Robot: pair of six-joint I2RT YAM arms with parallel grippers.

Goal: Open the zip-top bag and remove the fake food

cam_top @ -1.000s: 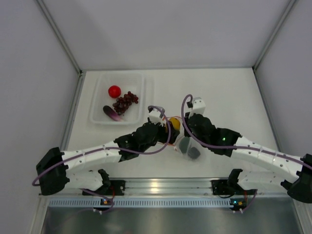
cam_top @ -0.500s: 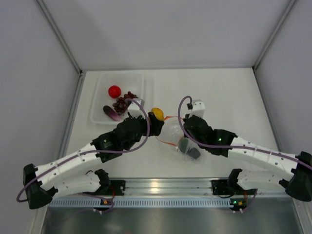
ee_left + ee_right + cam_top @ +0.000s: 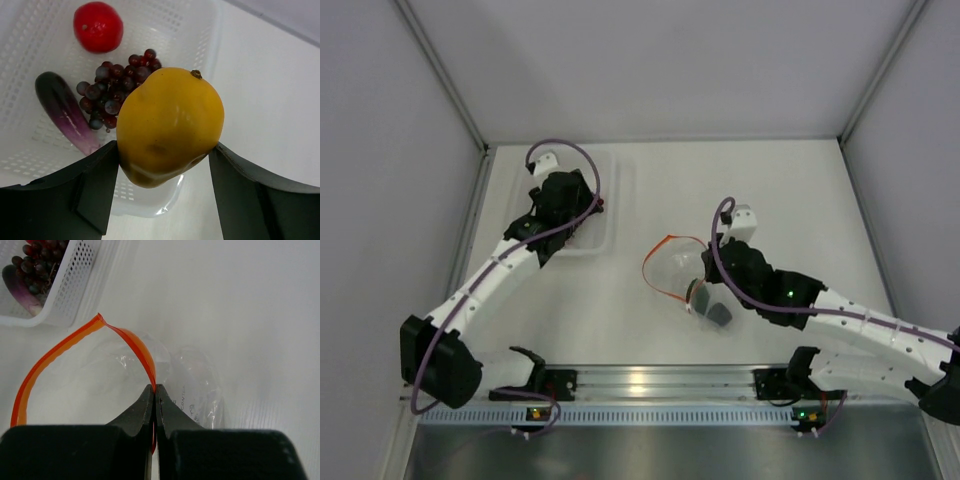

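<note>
Pinching the lemon (image 3: 170, 125) between them, the left jaws hang over the white tray (image 3: 200, 30), where the left wrist view shows the tomato (image 3: 98, 26), grape bunch (image 3: 115, 87) and eggplant (image 3: 65, 110); from above, the arm hides these. Only the top view shows the dark green oval (image 3: 718, 314) in the zip-top bag (image 3: 678, 272), mid-counter (image 3: 790, 190). The right jaws are pressed together on its zipper strip (image 3: 135, 347). A second ago the lemon was beside the bag; now the left arm stretches out to the tray, while the right arm stays raised near the middle.
</note>
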